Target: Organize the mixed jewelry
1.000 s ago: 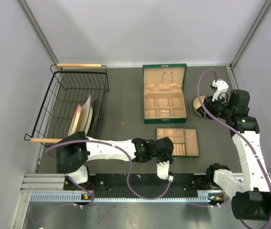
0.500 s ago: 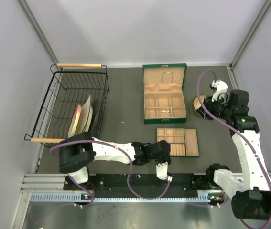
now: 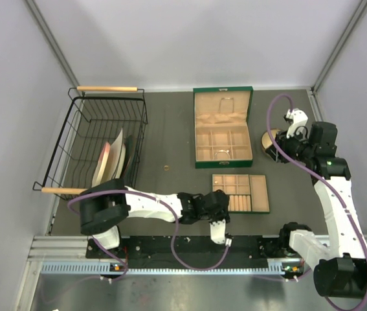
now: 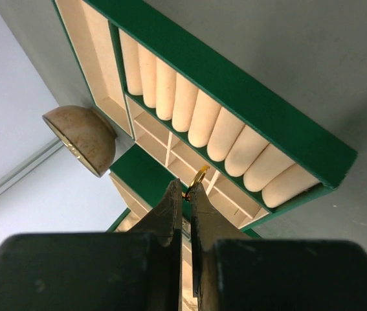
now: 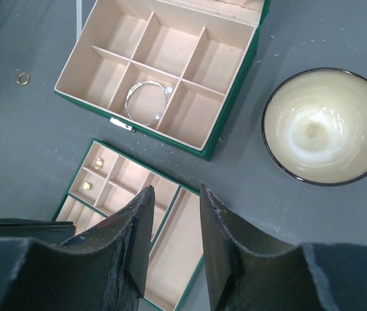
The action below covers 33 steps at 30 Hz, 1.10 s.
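In the left wrist view my left gripper (image 4: 184, 189) is shut on a thin gold ring (image 4: 200, 173), which sticks out past the fingertips. It hangs just at the near left edge of the small green tray (image 4: 267, 110) with tan ring rolls. From above, that gripper (image 3: 222, 204) sits beside the tray (image 3: 259, 193). Two gold studs (image 5: 98, 162) lie in the tray's small compartments. Loose gold rings (image 5: 22, 79) lie on the grey table. My right gripper (image 5: 175, 204) is open and holds nothing, high up by the bowl.
The open green jewelry box (image 3: 251, 123) stands behind the tray, with a silver bracelet (image 5: 147, 103) in one compartment. A round bowl (image 5: 325, 126) sits right of the box. A black wire basket (image 3: 105, 123) with plates stands at the left.
My left arm has come down slightly with the ring still gripped. The right arm has not moved.
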Motion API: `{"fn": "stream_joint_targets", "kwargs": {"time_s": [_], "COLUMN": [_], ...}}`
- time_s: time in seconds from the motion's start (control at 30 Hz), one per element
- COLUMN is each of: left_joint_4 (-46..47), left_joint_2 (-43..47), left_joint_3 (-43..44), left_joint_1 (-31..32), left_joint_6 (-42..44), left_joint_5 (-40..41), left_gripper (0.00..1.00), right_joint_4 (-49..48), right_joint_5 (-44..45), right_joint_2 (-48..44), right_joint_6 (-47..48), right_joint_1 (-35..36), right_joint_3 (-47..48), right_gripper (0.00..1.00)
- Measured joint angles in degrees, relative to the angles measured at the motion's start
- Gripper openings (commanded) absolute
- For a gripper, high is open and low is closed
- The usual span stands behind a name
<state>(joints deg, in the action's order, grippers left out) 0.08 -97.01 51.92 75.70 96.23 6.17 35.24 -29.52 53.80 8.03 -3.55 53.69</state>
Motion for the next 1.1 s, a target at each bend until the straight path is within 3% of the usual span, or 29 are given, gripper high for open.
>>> {"fn": "stream_joint_targets", "kwargs": {"time_s": [1.1], "left_joint_4": [1.9], "left_joint_2": [-2.0], "left_joint_3": [-1.5], "left_joint_1": [-1.3], "left_joint_6": [1.3], "left_joint_5": [-2.1], "left_gripper": [0.0], "right_joint_4": [0.2], "right_joint_5": [-0.6], "right_joint_2": [0.0], "right_joint_6": [0.6], "right_joint_1": [0.0], "right_joint_3": [0.0], "right_gripper": [0.35]}}
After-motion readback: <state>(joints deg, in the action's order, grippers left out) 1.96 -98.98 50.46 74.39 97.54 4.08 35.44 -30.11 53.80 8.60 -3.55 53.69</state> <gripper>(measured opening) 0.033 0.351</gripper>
